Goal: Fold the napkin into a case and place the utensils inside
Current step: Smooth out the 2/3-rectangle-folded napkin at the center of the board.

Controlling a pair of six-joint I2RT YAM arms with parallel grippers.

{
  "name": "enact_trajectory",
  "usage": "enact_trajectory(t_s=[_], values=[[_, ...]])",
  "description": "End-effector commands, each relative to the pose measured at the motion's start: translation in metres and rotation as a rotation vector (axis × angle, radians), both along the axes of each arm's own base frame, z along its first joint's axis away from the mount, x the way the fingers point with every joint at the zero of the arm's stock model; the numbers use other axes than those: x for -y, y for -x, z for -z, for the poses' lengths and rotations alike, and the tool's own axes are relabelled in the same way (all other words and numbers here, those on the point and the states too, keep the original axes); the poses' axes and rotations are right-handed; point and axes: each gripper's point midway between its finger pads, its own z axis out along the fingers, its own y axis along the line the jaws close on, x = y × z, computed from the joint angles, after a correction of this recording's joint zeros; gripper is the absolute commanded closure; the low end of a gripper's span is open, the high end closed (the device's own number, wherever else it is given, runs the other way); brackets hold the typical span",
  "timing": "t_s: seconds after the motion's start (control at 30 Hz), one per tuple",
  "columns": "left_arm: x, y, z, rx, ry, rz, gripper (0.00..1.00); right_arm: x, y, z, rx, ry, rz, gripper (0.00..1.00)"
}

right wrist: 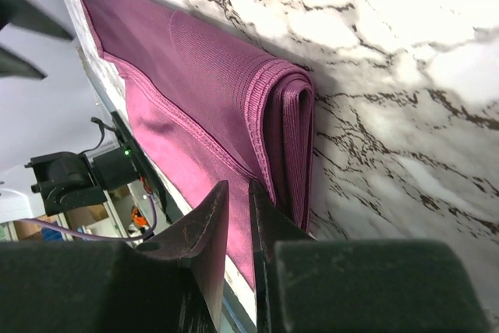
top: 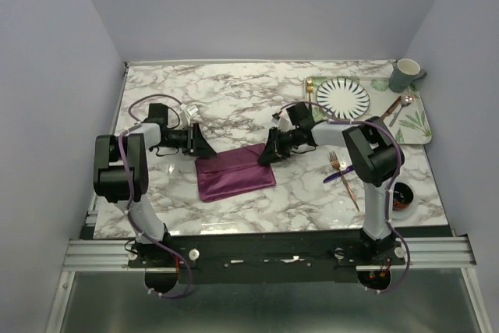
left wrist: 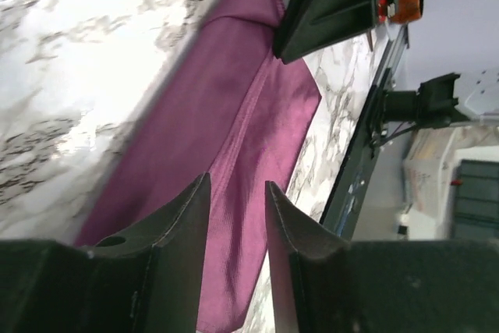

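Napkin [top: 234,171] is folded into flat rectangle, laid mid-surface [top: 234,99] between tools; case judged unfinished. Left tool [left wrist: 238,189]: released, held over cloth. Right tool [right wrist: 238,193]: nearly closed at folded end; grip cannot be told. Utensils [top: 341,173] laid to right, not yet inserted.

Napkin [top: 234,173]: shiny plum-purple, plain, with a fine ribbed weave and a stitched hem in the same colour.
Surface [top: 234,99]: white marble pattern, grey-brown veining.
Left end effector [left wrist: 237,182] and right end effector [right wrist: 238,186]: matt black.
Arms [top: 117,165]: black with pale grey links; cables [top: 136,107] purple.
Fork [top: 345,179]: copper.
Knife [top: 337,175]: dark blue.
Plate [top: 343,97]: white with dark radiating stripes.
Tray [top: 413,126]: pale, green leaf print.
Mug [top: 405,76]: grey-green.
Walls [top: 265,5]: pale lilac.
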Motion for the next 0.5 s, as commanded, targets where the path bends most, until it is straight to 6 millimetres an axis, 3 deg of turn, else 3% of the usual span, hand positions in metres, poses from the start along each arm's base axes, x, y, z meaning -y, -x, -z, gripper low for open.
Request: enact_trajectory(t_s=[0.0,0.03,0.13,0.33,0.4,0.47], values=[[0.010,0.019,-0.005,0.079,-0.096,0.087,0.61,0.003,0.012,0.007,-0.004,0.053,0.009,0.75],[0.020,0.026,0.000,0.076,-0.112,0.122,0.62,0.002,0.013,0.005,0.000,0.049,0.006,0.75],[0.021,0.026,0.022,0.034,-0.170,0.115,0.64,-0.003,0.016,-0.010,0.020,0.009,-0.021,0.75],[0.014,0.028,0.048,-0.069,-0.232,0.126,0.67,-0.012,0.027,-0.077,0.095,-0.131,-0.119,0.71],[0.011,0.027,0.052,-0.074,-0.257,0.135,0.68,-0.014,0.022,-0.095,0.147,-0.156,-0.137,0.69],[0.009,0.026,0.054,-0.073,-0.272,0.149,0.69,-0.016,0.012,-0.101,0.212,-0.146,-0.152,0.68]])
